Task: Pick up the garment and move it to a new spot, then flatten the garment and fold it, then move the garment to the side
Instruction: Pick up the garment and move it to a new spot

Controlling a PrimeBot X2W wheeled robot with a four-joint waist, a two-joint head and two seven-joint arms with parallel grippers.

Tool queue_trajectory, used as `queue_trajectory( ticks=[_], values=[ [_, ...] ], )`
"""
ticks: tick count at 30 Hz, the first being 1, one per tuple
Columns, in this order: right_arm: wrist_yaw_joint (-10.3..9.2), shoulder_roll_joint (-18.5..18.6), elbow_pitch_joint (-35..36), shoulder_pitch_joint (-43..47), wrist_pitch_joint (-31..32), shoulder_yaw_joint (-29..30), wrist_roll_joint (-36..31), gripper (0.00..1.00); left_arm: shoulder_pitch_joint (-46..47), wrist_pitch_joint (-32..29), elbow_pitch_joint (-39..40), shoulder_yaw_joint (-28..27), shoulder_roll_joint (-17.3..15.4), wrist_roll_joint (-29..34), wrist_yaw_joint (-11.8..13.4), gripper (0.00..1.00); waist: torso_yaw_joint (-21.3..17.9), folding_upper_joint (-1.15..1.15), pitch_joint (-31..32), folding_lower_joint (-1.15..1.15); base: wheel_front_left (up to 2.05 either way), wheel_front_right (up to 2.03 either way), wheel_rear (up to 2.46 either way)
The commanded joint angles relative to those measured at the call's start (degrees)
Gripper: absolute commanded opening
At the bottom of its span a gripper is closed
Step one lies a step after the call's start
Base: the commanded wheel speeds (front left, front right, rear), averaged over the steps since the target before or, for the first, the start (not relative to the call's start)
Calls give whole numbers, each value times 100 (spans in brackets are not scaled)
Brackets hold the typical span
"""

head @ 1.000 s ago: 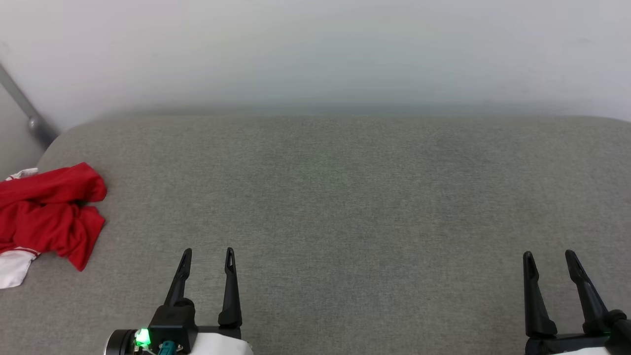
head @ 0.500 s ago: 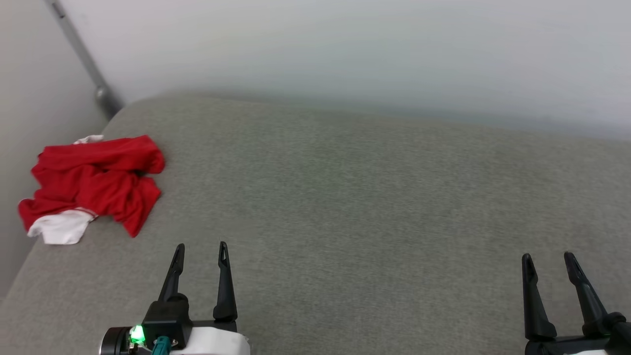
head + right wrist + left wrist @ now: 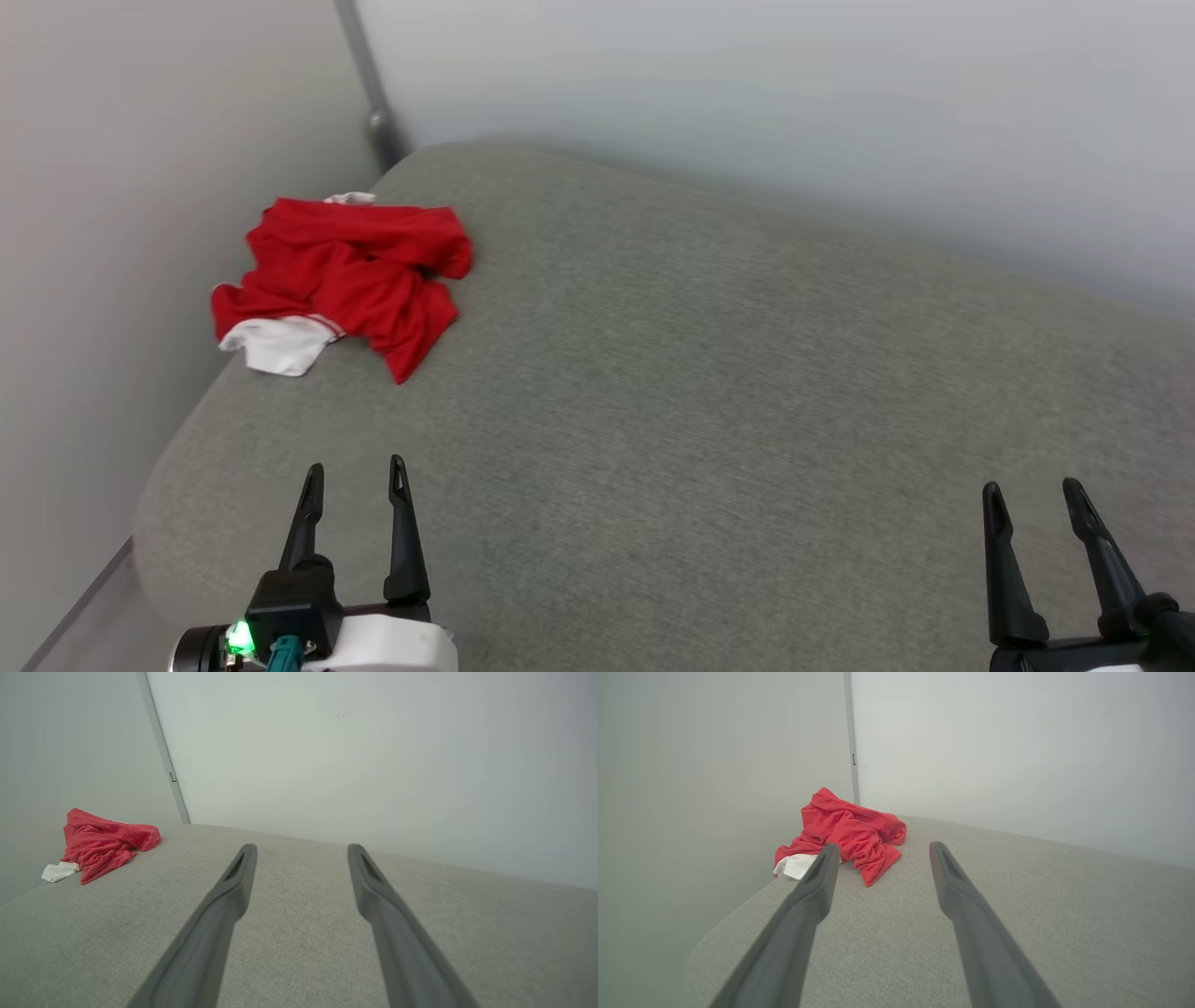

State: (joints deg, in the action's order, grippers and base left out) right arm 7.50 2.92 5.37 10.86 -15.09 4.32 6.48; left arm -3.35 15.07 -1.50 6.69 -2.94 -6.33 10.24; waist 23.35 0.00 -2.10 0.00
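Ahead-left of left end effector (image 3: 355, 467), spread, empty: crumpled garment (image 3: 350, 266), axis unclear. I rate right end effector (image 3: 1031, 487), likewise spread, farther.

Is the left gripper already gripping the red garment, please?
No, the left gripper is open and apart from the garment, which lies crumpled near the far left corner of the grey cushion.

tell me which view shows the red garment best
Head view: the whole crumpled garment seen from above. Left wrist view: side-on, a finger covering part. Right wrist view: small, far left.
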Motion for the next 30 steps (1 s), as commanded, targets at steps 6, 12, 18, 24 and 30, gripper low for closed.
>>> queue_trajectory(
  ticks=[6,12,18,24,30],
  values=[
    [-2,-6,24,48,-12,-51,-68,100,-86,16,41,-86,7,-49,59,100,520,0,4,0,0,0,0],
    [-3,-6,9,10,-12,-105,-101,100,-131,16,85,-181,8,-91,88,100,624,0,-16,0,0,0,0],
    [-3,-7,7,7,-12,-122,-117,100,-87,16,19,-240,7,-108,49,100,613,0,-13,0,0,0,0],
    [-3,-7,83,-78,-12,-114,-191,100,566,16,-302,-643,-118,-44,-256,100,476,0,-176,0,0,0,0],
    [-3,-7,169,-266,-12,-68,-366,100,1776,15,-931,-1191,-661,-61,-624,100,188,0,-572,0,0,0,0]
  ],
)
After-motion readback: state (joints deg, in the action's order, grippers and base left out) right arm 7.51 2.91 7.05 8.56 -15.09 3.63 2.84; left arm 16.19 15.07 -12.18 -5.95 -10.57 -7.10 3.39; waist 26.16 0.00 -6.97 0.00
